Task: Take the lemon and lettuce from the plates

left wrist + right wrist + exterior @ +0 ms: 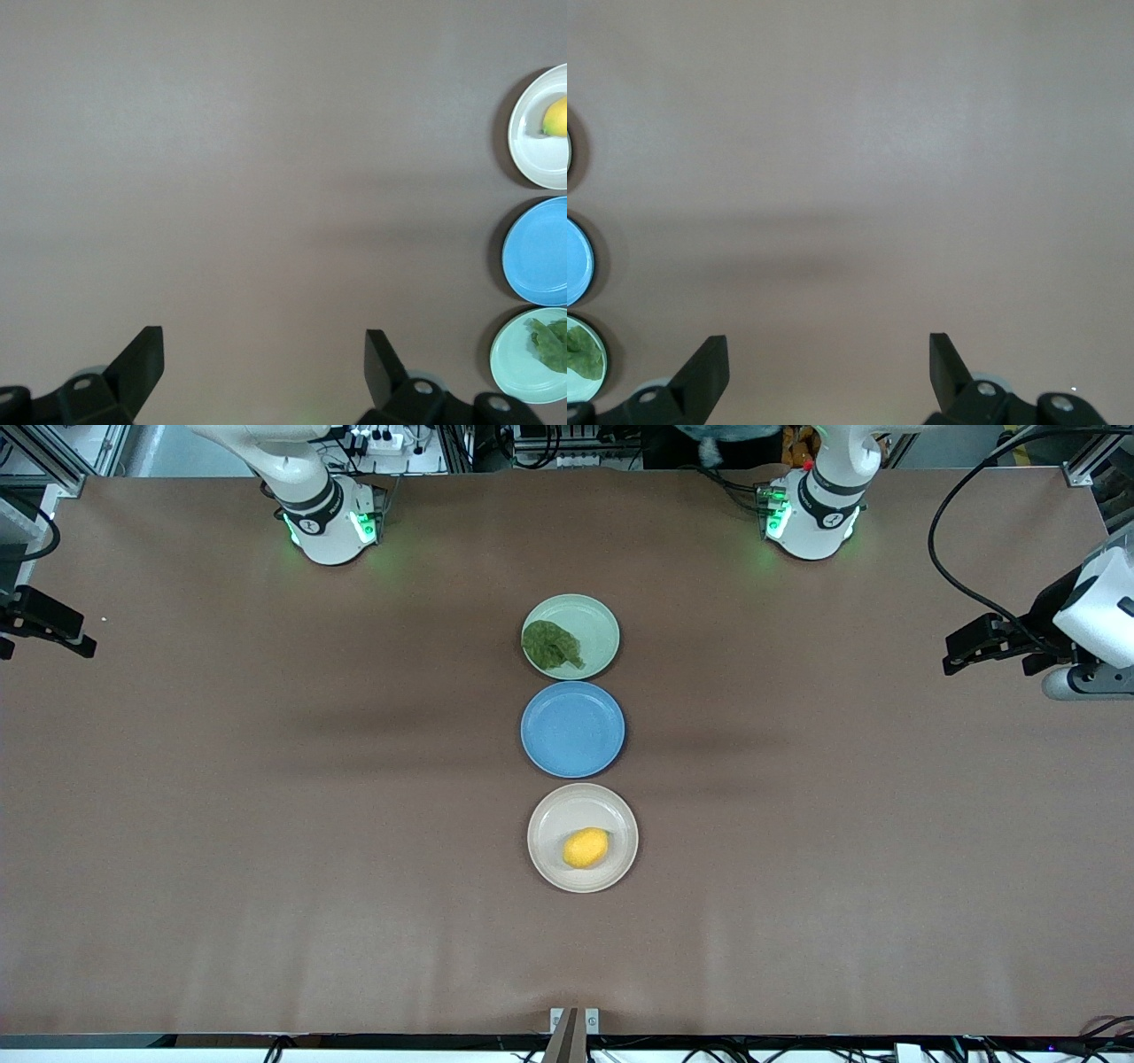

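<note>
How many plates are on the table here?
3, in one row: mint green plate with lettuce farthest from the front camera, blue plate between, beige plate with lemon nearest.

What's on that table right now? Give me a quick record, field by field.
lettuce: on the mint green plate, nearest the robots' bases
blue plate: in the middle, nothing on it
lemon: on the beige plate, nearest the front camera
left gripper: open, over bare table
right gripper: open, over bare table

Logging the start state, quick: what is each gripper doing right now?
Left gripper: open, empty, over bare table.
Right gripper: open, empty, over bare table.
</note>
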Available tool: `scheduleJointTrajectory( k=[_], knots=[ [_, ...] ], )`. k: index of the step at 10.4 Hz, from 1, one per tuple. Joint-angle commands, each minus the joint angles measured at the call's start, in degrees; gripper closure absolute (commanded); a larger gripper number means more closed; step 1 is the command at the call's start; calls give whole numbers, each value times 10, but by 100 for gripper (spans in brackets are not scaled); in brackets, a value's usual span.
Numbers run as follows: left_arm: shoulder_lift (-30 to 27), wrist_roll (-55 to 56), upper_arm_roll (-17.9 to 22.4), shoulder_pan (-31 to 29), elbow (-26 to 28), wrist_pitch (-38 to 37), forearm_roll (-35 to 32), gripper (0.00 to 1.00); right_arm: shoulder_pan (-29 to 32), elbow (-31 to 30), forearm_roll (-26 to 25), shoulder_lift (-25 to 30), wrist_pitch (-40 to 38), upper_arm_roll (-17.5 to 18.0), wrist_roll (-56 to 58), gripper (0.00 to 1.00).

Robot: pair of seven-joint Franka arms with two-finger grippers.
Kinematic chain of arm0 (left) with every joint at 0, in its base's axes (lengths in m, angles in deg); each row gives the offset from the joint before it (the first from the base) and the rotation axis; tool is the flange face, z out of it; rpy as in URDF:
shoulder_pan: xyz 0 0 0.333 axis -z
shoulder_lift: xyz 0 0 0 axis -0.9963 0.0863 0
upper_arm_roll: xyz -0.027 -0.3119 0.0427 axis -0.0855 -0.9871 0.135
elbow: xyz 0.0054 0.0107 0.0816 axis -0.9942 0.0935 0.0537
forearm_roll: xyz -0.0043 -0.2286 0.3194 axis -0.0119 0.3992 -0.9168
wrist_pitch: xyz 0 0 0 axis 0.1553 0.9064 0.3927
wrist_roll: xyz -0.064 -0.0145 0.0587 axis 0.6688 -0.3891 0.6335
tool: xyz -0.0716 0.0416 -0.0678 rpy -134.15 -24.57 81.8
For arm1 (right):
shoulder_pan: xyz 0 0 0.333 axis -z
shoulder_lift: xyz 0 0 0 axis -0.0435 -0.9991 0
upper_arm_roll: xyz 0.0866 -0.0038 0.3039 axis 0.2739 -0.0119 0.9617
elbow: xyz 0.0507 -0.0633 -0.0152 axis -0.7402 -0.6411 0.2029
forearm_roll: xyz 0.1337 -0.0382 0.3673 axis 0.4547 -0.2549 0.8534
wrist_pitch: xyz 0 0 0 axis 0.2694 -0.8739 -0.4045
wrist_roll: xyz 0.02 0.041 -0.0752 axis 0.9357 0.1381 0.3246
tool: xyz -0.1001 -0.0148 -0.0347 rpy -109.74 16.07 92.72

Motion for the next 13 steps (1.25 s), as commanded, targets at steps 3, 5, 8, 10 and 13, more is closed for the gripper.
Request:
scheduleJointTrajectory(
  k=[3,5,8,10,13],
  knots=[
    [10,-8,-5,5,-1,-7,-11,0,6,-14,-4,11,-1,6,10,0],
    [35,-7,-8,10,-2,3,-7,0,6,-15,-4,11,-2,6,10,0],
    [78,-3,-8,40,-3,42,3,0,6,-16,-4,11,-4,7,9,0],
    [107,-2,-8,72,-5,61,4,0,6,-18,-4,11,-4,6,9,0],
    [153,2,-8,112,-7,128,5,0,4,-20,-4,13,-5,8,5,0]
  ],
)
